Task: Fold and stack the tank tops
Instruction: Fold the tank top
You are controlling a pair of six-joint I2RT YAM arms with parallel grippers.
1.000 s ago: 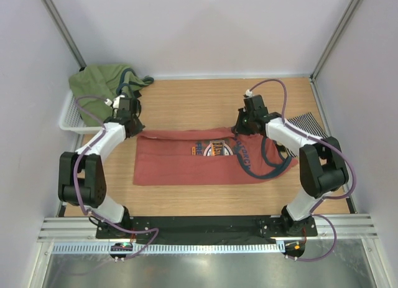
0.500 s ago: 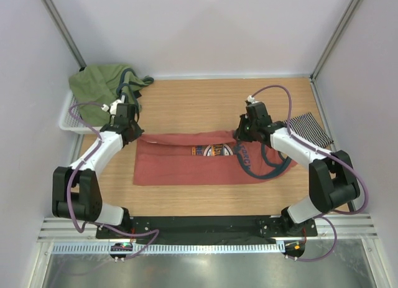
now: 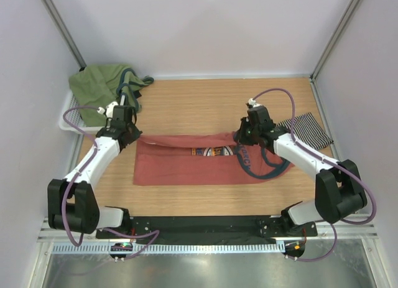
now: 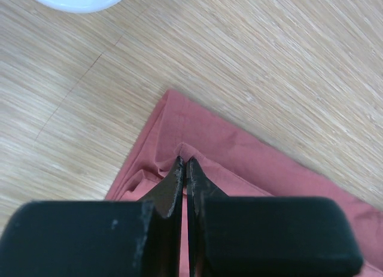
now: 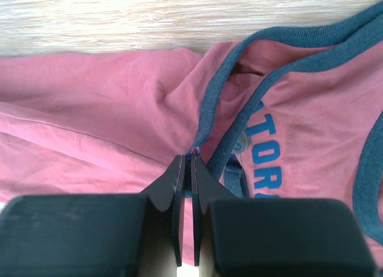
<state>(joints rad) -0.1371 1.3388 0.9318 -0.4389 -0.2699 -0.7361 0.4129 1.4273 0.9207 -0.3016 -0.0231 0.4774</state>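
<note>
Folding half done: your left gripper (image 4: 184, 164) and right gripper (image 5: 187, 161) pinch the salmon top (image 3: 186, 168); striped top (image 3: 309, 129), apparently folded, awaits stacking.

Bare wooden tabletop (image 3: 193, 104) open behind the salmon-red tank top (image 3: 174, 167), white wire basket (image 3: 67, 119) blocking far left, striped black-and-white folded top (image 3: 308, 129) occupying far right.
</note>
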